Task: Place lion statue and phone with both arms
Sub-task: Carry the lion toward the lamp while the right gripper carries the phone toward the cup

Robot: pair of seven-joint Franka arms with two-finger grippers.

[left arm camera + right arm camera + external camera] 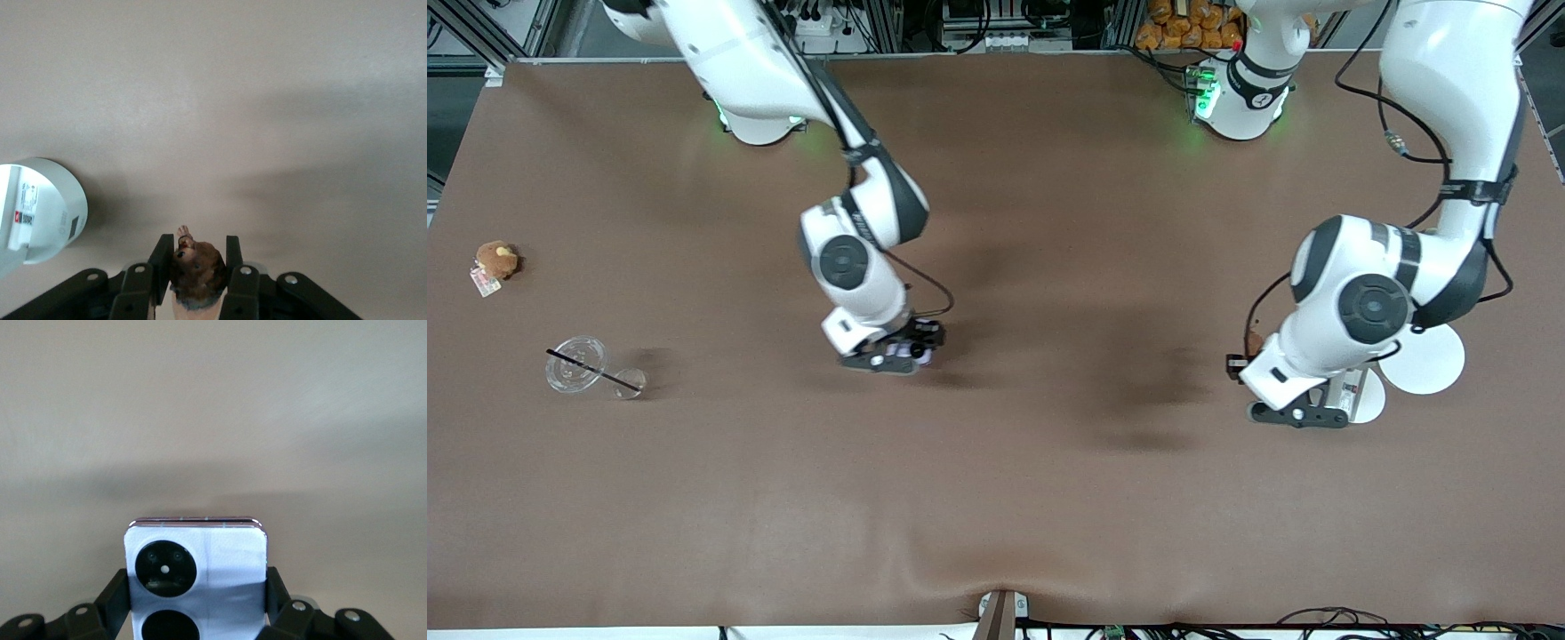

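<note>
The pale lavender phone (197, 573) stands on edge between the fingers of my right gripper (197, 595), which is shut on its two sides. Its two black camera circles face the wrist camera. In the front view that gripper (907, 354) hangs low over the middle of the brown table (996, 498), and the phone (921, 356) shows as a lavender patch. My left gripper (197, 261) is shut on the small orange-brown lion statue (198, 272). It sits over the table toward the left arm's end (1243, 360), where the lion statue (1255, 342) just peeks out.
Two white round discs (1427, 360) lie beside the left gripper, one (50, 207) carrying a small labelled box. Toward the right arm's end are a brown plush with a tag (496, 260) and a clear cup lid with a black straw (576, 364).
</note>
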